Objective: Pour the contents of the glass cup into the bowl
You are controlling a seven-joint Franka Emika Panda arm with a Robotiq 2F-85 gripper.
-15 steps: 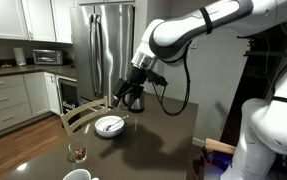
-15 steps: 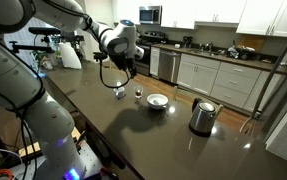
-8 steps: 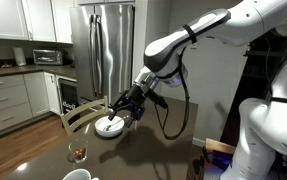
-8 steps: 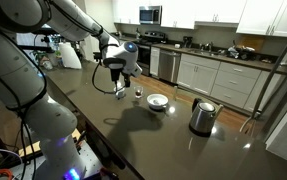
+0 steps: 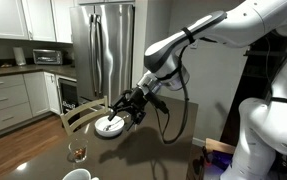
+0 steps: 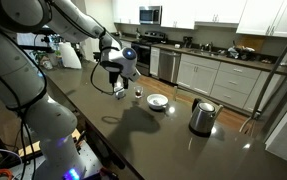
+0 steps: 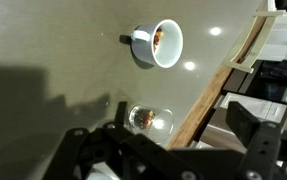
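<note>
The glass cup [image 7: 150, 121] is small and clear, with a brownish bit of contents [image 7: 143, 119] inside. It stands on the dark table in both exterior views [image 5: 78, 153] [image 6: 138, 92]. The white bowl [image 5: 108, 126] [image 6: 157, 100] sits beyond it, with a utensil handle sticking out; the wrist view shows only a bit of the bowl. My gripper [image 7: 163, 140] hangs open and empty above the table, and in the wrist view the glass cup lies below the gap between its dark fingers [image 7: 251, 128]. In both exterior views the gripper [image 5: 124, 112] [image 6: 121, 82] hovers over the cup end of the table.
A white mug [image 7: 158, 43] [image 6: 120, 93] with something brownish inside stands next to the glass cup. A silver kettle [image 6: 202, 116] sits farther along the table. A wooden chair back [image 5: 78, 115] [image 7: 218, 100] borders the table edge by the cup. Kitchen cabinets lie behind.
The arm has swung down and away from the kettle end towards the glass cup and mug. The gripper has stayed open throughout. Nothing on the table has moved.
</note>
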